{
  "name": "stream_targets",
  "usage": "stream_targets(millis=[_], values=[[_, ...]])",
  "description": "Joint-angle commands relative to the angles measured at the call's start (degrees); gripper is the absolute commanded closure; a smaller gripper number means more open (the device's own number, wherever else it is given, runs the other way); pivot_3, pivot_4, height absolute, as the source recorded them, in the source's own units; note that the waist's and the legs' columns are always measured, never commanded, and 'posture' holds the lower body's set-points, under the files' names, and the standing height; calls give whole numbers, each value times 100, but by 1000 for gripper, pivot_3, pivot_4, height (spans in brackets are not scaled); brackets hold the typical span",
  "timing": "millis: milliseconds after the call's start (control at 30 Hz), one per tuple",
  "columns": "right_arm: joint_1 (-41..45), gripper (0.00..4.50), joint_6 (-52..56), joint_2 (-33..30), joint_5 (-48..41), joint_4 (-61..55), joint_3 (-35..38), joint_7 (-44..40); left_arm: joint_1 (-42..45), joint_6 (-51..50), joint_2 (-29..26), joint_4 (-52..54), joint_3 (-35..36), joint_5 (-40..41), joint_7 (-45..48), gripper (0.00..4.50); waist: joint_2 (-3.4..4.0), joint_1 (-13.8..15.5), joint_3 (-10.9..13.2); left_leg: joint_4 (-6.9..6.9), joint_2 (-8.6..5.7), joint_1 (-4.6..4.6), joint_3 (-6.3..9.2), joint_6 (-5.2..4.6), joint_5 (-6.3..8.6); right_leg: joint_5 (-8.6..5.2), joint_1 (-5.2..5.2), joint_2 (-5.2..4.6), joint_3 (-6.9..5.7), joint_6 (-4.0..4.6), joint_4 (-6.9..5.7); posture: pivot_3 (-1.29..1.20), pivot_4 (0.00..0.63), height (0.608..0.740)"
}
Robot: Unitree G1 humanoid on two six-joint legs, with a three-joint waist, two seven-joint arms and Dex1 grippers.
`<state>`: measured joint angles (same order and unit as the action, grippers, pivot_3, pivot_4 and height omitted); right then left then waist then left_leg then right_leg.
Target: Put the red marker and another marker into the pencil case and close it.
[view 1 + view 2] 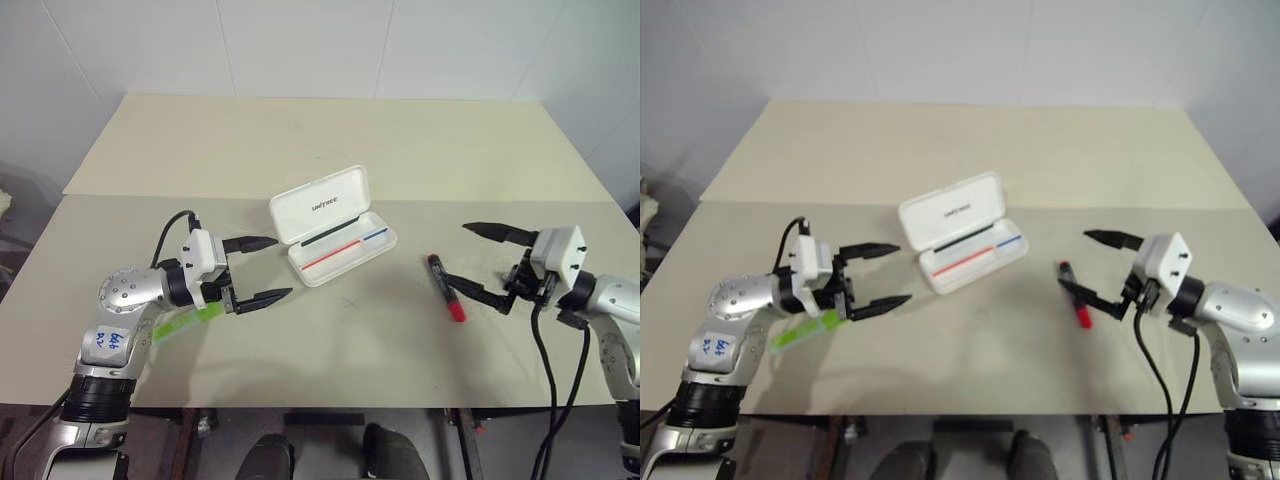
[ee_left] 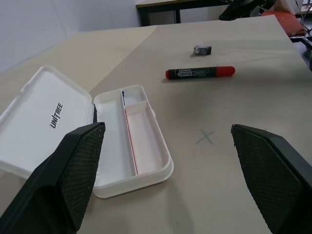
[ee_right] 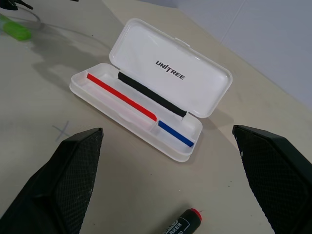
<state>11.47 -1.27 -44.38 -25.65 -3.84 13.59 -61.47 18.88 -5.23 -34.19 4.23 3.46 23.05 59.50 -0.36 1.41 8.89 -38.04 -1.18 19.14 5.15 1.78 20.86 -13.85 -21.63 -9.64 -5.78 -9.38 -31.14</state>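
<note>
Both the left gripper (image 1: 258, 270) and right gripper (image 1: 482, 260) hover with fingers spread wide and empty, flanking the open pencil case (image 1: 333, 226); the red marker (image 1: 446, 287), lying near the right one, looks light, rigid, slick, best pinched mid-barrel.

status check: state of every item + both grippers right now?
pencil case: lid open, no markers inside
red marker: lying on table, right of case
green marker: lying on table under left arm
left gripper: open, empty
right gripper: open, empty
</note>
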Motion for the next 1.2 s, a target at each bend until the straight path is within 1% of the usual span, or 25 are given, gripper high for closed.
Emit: stream_targets(millis=[33, 133, 333, 567, 600, 633, 733, 867, 1033, 1200], values=[[202, 0, -113, -21, -8, 25, 6, -73, 28, -67, -73, 302, 125, 125, -59, 57, 1, -10, 0, 0, 0, 0, 0, 0, 0, 0, 0, 0, 0, 0, 0, 0, 150, 740], [209, 0, -163, 62, 54, 49, -151, -162, -27, -116, -85, 374, 77, 115, -34, 57, 0, -4, 0, 1, 1, -1, 0, 0, 0, 0, 0, 0, -1, 0, 0, 0, 150, 740], [22, 0, 73, 123, -86, -392, -315, -165, -89, -411, -10, 738, 18, 135, -262, 57, 1, -6, 1, 1, 1, 1, -1, 1, 1, 0, 0, 0, 0, 0, 3, 0, 150, 740], [271, 0, -42, 321, 92, -145, -537, -130, -343, -243, -97, 642, 101, 60, -160, 57, 1, -9, 0, 0, 1, -3, -3, 1, 1, 0, 0, 0, 1, 1, 2, 0, 150, 740], [299, 0, -56, 350, 101, -133, -557, -121, -351, -184, -88, 537, 105, -2, -189, 488, 1, -6, 1, 1, 1, -3, -3, 1, 1, 0, 0, 0, 0, 1, 2, 0, 150, 740], [285, 0, -65, 391, 126, -176, -590, -85, -398, -106, -96, 453, 135, -31, -183, 663, 1, -4, 0, 1, 2, -2, -2, 1, 1, 0, 0, 0, 0, 1, 3, 0, 150, 740], [281, 0, -36, 367, 105, -234, -561, -104, -252, 9, -80, 137, 20, -287, -321, 1682, 1, 4, 0, 1, 1, -1, -3, 1, 1, 1, 0, 0, 0, 1, 4, 0, 150, 740], [331, 0, 27, 321, 69, -295, -599, -187, 68, 37, 23, -148, -299, -480, -227, 1682, 1, 11, 0, 1, 1, 2, -3, 1, 1, 1, 0, 0, -2, 1, 4, 0, 150, 740], [457, 0, 87, 302, 86, -304, -706, -326, 516, -128, 285, -439, -757, -711, -267, 1682, 0, -6, 0, 0, 1, -1, -6, 1, 1, 1, 1, 0, -2, 0, 3, 0, 150, 740], [527, 0, 151, 360, 133, -415, -768, -261, 733, -177, 450, -673, -991, -921, -340, 1682, 0, -6, 0, 0, 1, -4, -11, 0, 1, 1, 1, 0, -2, 0, 3, 0, 150, 740]])
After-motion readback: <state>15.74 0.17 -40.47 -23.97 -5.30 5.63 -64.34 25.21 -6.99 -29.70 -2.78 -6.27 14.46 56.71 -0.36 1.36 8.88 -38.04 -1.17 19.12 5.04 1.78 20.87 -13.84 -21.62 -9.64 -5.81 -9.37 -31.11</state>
